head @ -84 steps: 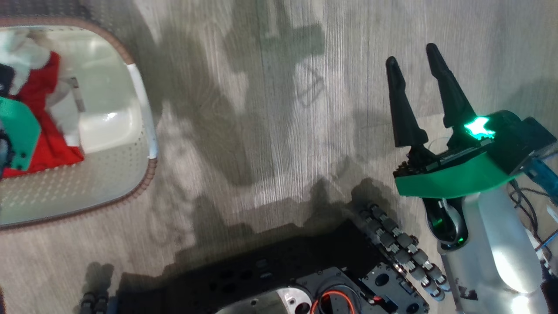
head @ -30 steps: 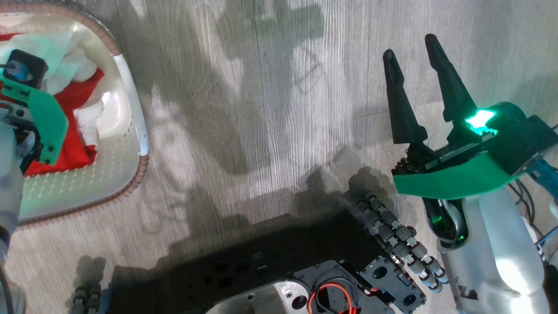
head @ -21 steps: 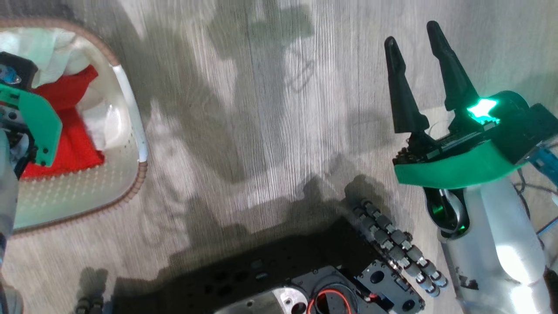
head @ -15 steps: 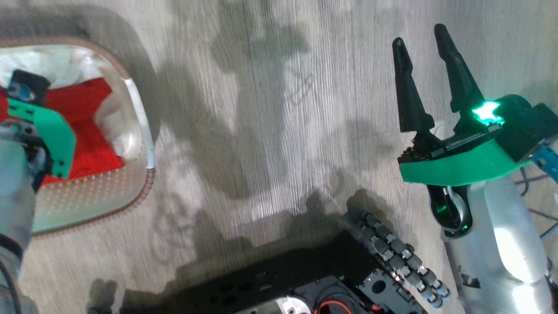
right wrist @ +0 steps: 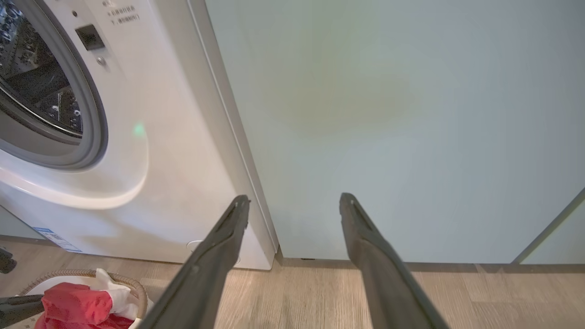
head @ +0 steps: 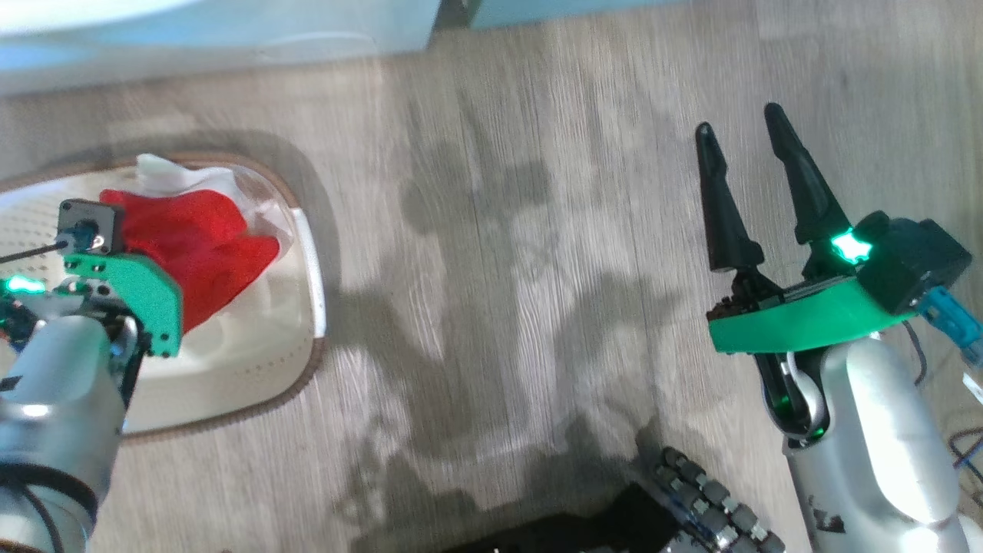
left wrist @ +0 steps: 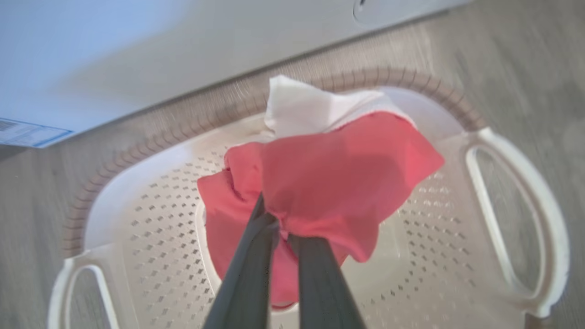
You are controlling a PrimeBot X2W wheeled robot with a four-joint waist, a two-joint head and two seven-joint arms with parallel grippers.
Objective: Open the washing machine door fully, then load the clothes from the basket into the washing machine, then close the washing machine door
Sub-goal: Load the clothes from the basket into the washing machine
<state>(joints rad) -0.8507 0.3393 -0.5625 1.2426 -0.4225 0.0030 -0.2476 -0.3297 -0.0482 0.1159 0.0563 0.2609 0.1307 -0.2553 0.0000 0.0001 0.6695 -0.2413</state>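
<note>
The cream perforated basket (head: pixel 307 307) stands on the floor at the left, below the washing machine (right wrist: pixel 173 137). My left gripper (left wrist: pixel 281 230) is shut on the red and white clothes (left wrist: pixel 329 183), holding the bundle (head: pixel 196 246) up over the basket's floor (left wrist: pixel 160 237). In the right wrist view the bundle (right wrist: pixel 77 304) shows just above the basket's brown rim (right wrist: pixel 132 285). The machine's steel drum (right wrist: pixel 36 73) shows through its open mouth; the door is out of view. My right gripper (head: pixel 737 119) hangs open over bare floor at the right, its fingers (right wrist: pixel 219 256) towards the cabinet.
A pale teal cabinet (right wrist: pixel 388 114) stands right of the machine. The machine's blue label (left wrist: pixel 27 132) and round service cap (right wrist: pixel 196 244) sit low on its front, just behind the basket. Wood floor (head: pixel 499 269) lies between basket and right arm. My dark base (head: pixel 691 499) is at the bottom.
The head camera has tilted up, so the basket sits lower in view. My left gripper has risen with the red clothes gathered in it. The right gripper stays open.
</note>
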